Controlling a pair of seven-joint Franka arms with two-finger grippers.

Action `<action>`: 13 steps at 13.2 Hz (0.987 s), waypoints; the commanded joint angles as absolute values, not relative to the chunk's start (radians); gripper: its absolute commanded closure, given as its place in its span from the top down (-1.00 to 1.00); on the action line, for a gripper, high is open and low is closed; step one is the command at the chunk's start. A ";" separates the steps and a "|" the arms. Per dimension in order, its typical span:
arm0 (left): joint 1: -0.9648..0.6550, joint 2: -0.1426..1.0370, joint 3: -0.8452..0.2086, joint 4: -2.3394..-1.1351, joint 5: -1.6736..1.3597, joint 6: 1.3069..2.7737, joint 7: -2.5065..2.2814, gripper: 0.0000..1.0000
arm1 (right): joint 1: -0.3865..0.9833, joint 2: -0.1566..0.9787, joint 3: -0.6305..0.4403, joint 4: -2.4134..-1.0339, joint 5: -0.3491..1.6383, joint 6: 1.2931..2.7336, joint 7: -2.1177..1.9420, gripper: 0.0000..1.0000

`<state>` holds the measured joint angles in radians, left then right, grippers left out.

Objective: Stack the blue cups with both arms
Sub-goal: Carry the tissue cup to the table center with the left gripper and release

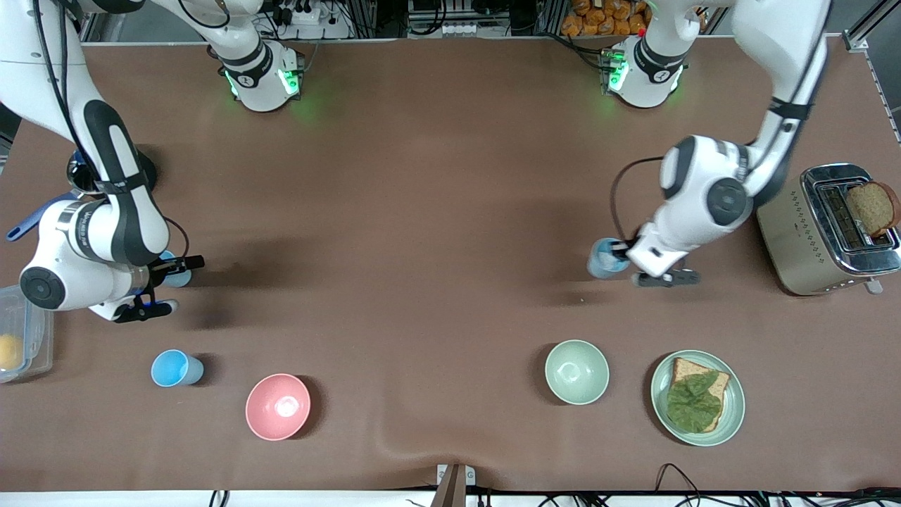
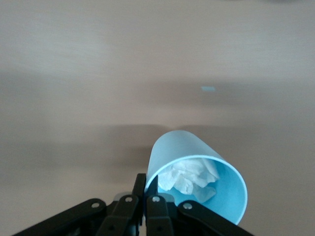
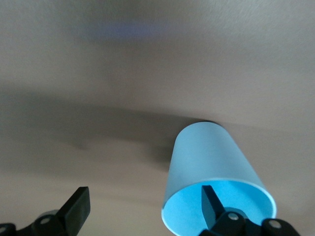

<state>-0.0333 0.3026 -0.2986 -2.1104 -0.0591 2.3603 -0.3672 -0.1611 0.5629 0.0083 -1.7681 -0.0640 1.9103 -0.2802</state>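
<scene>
At mid right of the frame, the left gripper point(image 1: 625, 255) pinches the rim of a grey-blue cup point(image 1: 604, 258) stuffed with white paper point(image 2: 189, 178). At far left, the right gripper point(image 1: 167, 285) stands wide, one finger inside a second cup point(image 1: 176, 271). A third cup point(image 1: 174, 368) sits at lower left.

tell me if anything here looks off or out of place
One oddity: the blue cup pinched at its rim by the left gripper has crumpled white paper inside, which could block nesting. The right gripper has one finger inside another blue cup, fingers apart.
</scene>
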 commanded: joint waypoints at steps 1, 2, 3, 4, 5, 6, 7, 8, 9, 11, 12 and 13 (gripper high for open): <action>-0.072 0.327 -0.420 -2.041 -0.077 2.341 -0.610 -1.00 | -0.181 0.557 0.018 -1.781 -0.075 1.917 -0.291 0.83; -0.122 0.351 -0.428 -2.007 -0.075 2.341 -0.703 -1.00 | -0.187 0.563 0.018 -1.781 -0.075 1.921 -0.314 -0.15; -0.186 0.382 -0.428 -1.965 -0.074 2.341 -0.794 -1.00 | -0.187 0.564 0.018 -1.781 -0.075 1.922 -0.363 -0.96; -0.239 0.414 -0.426 -1.923 -0.071 2.341 -0.877 -1.00 | -0.187 0.565 0.018 -1.781 -0.075 1.922 -0.382 -1.00; -0.285 0.451 -0.426 -1.875 -0.064 2.341 -0.955 -1.00 | -0.187 0.565 0.018 -1.781 -0.075 1.921 -0.388 -1.00; -0.328 0.487 -0.425 -1.832 -0.063 2.341 -1.015 -1.00 | -0.186 0.565 0.018 -1.781 -0.075 1.919 -0.390 -1.00; -0.377 0.527 -0.422 -1.788 -0.055 2.341 -1.072 -1.00 | -0.186 0.565 0.018 -1.781 -0.077 1.917 -0.390 -1.00; -0.423 0.569 -0.417 -1.745 -0.037 2.342 -1.127 -1.00 | -0.186 0.563 0.018 -1.779 -0.077 1.917 -0.397 -1.00; -0.452 0.606 -0.410 -1.705 -0.006 2.342 -1.179 -1.00 | -0.183 0.557 0.018 -1.781 -0.077 1.910 -0.409 -1.00; -0.509 0.664 -0.407 -1.649 0.056 2.342 -1.277 -1.00 | -0.179 0.529 0.021 -1.772 -0.075 1.905 -0.422 -1.00; -0.546 0.675 -0.391 -1.643 0.096 2.342 -1.325 -1.00 | -0.173 0.514 0.023 -1.769 -0.075 1.895 -0.431 -1.00; -0.569 0.678 -0.371 -1.640 0.133 2.342 -1.357 -1.00 | -0.170 0.497 0.028 -1.761 -0.071 1.863 -0.433 -1.00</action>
